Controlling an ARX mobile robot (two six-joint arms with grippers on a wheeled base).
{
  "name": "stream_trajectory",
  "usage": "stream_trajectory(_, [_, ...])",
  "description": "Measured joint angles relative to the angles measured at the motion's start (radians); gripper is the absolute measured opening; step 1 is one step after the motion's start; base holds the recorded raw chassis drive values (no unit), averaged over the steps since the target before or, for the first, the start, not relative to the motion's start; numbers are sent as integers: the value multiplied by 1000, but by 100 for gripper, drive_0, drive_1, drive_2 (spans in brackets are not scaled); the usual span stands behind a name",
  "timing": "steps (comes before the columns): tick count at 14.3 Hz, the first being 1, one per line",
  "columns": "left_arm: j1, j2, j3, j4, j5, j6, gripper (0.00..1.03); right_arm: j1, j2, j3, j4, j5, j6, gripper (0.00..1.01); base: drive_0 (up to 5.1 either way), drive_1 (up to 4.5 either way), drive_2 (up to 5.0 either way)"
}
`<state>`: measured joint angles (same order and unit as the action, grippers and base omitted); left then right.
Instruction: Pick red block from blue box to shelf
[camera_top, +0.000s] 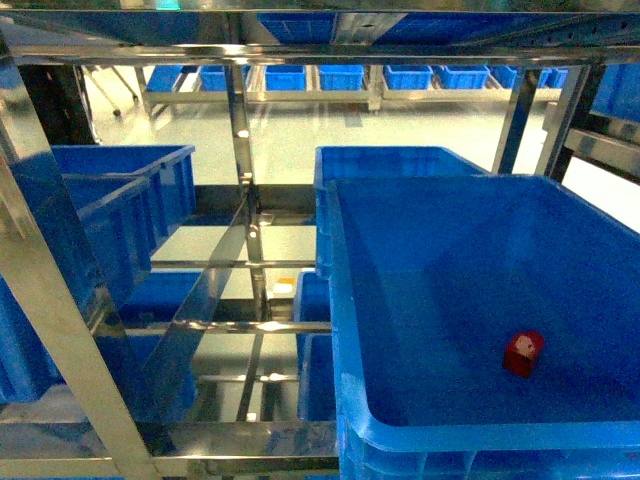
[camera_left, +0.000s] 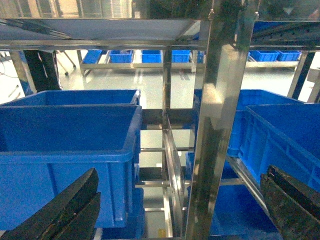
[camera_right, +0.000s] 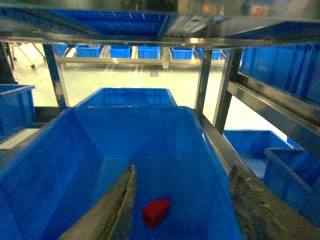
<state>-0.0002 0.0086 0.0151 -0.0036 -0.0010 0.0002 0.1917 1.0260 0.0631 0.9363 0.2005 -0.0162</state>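
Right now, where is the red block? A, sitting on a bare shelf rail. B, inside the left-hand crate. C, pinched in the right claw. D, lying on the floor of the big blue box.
D: the red block lies on the floor of the blue box, with the open right claw still short of it, not touching.

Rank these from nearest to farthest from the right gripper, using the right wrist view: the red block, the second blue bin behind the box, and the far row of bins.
1. Red block: ahead of the right gripper's fingers, on the blue box's floor.
2. Second bin: directly behind the box.
3. Far bins: across the floor, top of view.
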Motion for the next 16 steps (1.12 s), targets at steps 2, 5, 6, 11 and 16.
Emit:
stream_trajectory(2, [0, 0, 0, 0, 0, 0, 98, -40, -141, -23, -104, -49, 1, 34, 0, 0, 0])
stream_trajectory(5, [0, 0, 0, 0, 0, 0, 98, -91, -314, -48, -250, -95, 3, 2, 0, 0, 0])
stream_trajectory(6, [0, 0, 0, 0, 0, 0, 98, -127, -363, -50, -295, -148, 3, 2, 0, 0, 0])
stream_trajectory(11, [0, 0, 0, 0, 0, 0, 98, -196, -591, -51, -504, -198, 5, 2, 0, 0, 0])
stream_trajectory(16, [0, 0, 0, 0, 0, 0, 98, -196, -743, -51, -653, -198, 5, 2, 0, 0, 0])
